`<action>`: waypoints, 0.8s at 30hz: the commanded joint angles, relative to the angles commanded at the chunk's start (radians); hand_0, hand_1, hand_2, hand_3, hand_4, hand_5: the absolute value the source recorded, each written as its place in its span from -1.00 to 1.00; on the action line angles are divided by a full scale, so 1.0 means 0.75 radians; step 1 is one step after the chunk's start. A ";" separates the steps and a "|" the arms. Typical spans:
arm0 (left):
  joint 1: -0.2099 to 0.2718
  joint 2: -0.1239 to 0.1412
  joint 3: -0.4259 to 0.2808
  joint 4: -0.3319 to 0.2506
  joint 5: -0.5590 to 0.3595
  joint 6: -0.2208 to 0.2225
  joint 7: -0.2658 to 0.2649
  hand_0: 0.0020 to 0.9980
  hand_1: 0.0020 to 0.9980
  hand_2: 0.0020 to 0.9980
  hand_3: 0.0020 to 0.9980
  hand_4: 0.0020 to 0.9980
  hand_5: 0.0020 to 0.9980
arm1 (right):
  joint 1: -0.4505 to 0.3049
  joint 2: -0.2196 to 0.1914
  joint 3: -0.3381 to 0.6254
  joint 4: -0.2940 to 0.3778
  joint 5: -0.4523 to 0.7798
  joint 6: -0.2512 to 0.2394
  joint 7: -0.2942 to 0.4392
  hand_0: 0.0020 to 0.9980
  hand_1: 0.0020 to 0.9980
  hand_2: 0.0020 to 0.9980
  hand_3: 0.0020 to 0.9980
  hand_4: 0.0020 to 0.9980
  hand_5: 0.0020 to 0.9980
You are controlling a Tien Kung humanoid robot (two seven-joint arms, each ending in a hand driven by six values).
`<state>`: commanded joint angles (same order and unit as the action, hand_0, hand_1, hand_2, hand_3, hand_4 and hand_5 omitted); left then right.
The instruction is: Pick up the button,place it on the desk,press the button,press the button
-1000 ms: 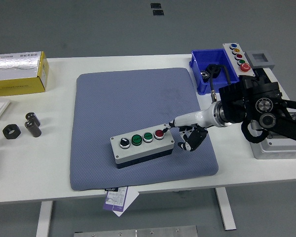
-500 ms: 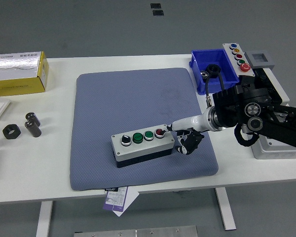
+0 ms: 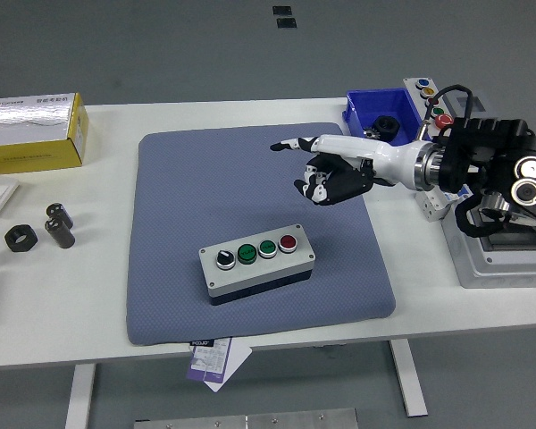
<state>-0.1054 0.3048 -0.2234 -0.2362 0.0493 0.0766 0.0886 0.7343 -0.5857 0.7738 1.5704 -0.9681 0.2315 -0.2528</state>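
Pressing stage. The right hand [image 3: 326, 174] hovers with index finger extended and the other fingers curled, holding nothing. The button box [image 3: 257, 260] lies on the blue mat [image 3: 188, 197], below and left of the fingertips. A further press likely requires lowering the index onto a button.

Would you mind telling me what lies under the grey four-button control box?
The grey four-button control box sits on the blue-grey padded mat, which lies on the white table. The patch directly beneath the box is hidden.
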 joint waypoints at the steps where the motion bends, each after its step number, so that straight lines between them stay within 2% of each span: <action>1: 0.002 -0.001 0.005 0.001 -0.005 0.000 0.000 0.38 0.26 0.11 0.20 0.35 -0.57 | -0.045 0.024 0.036 -0.026 0.020 -0.048 0.048 -1.00 -0.58 -0.41 1.00 0.08 -0.55; 3: 0.008 -0.005 0.016 0.002 -0.020 0.000 0.001 0.38 0.26 0.11 0.20 0.35 -0.57 | -0.146 0.077 0.111 -0.087 0.097 -0.152 0.152 -1.00 -0.58 -0.41 1.00 0.08 -0.55; 4: 0.010 -0.007 0.029 0.004 -0.033 0.000 0.002 0.38 0.26 0.11 0.21 0.35 -0.57 | -0.200 0.105 0.147 -0.121 0.151 -0.208 0.208 -0.67 -0.24 -0.02 0.57 0.21 -0.48; 6: 0.011 -0.010 0.061 0.007 -0.062 -0.001 0.003 0.38 0.26 0.11 0.21 0.35 -0.57 | -0.297 0.149 0.211 -0.187 0.255 -0.312 0.312 -0.67 -0.24 -0.02 0.57 0.21 -0.48; 9: 0.009 -0.011 0.069 0.008 -0.065 -0.001 0.003 0.38 0.26 0.11 0.21 0.35 -0.57 | -0.422 0.172 0.286 -0.272 0.405 -0.461 0.464 -0.67 -0.24 -0.02 0.57 0.21 -0.48; 10: 0.007 -0.011 0.061 0.007 -0.055 -0.001 0.002 0.38 0.26 0.11 0.21 0.35 -0.57 | -0.464 0.176 0.309 -0.299 0.453 -0.505 0.520 -0.42 -0.09 0.06 0.38 0.23 -0.46; 14: -0.001 -0.008 0.026 0.004 -0.011 0.000 0.001 0.38 0.26 0.11 0.21 0.35 -0.57 | -0.593 0.190 0.368 -0.359 0.588 -0.632 0.708 -0.42 -0.09 0.06 0.38 0.23 -0.46; 15: -0.003 -0.007 0.018 0.003 -0.001 0.000 0.000 0.38 0.26 0.11 0.21 0.35 -0.57 | -0.615 0.194 0.377 -0.371 0.611 -0.648 0.742 -0.42 -0.09 0.06 0.38 0.23 -0.46; 16: -0.006 -0.007 0.010 0.002 0.010 0.000 0.000 0.38 0.26 0.11 0.21 0.35 -0.57 | -0.636 0.198 0.388 -0.387 0.633 -0.658 0.781 -0.18 -0.01 0.07 0.26 0.25 -0.34; 21: -0.010 -0.006 -0.020 -0.002 0.041 0.000 -0.001 0.38 0.26 0.11 0.21 0.35 -0.57 | -0.669 0.208 0.411 -0.449 0.705 -0.666 0.910 -0.18 -0.01 0.07 0.26 0.25 -0.34; 22: -0.009 -0.007 -0.020 -0.002 0.040 0.000 -0.001 0.38 0.26 0.11 0.21 0.35 -0.57 | -0.675 0.209 0.414 -0.454 0.713 -0.668 0.922 0.54 0.43 0.43 0.36 0.58 0.26; 24: -0.005 -0.010 -0.014 -0.001 0.033 0.000 -0.001 0.38 0.26 0.11 0.21 0.35 -0.57 | -0.685 0.210 0.416 -0.463 0.726 -0.669 0.937 0.54 0.43 0.43 0.36 0.58 0.26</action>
<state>-0.1091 0.2975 -0.2341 -0.2371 0.0741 0.0763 0.0881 0.2209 -0.4281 1.0859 1.2234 -0.4239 -0.2706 0.4500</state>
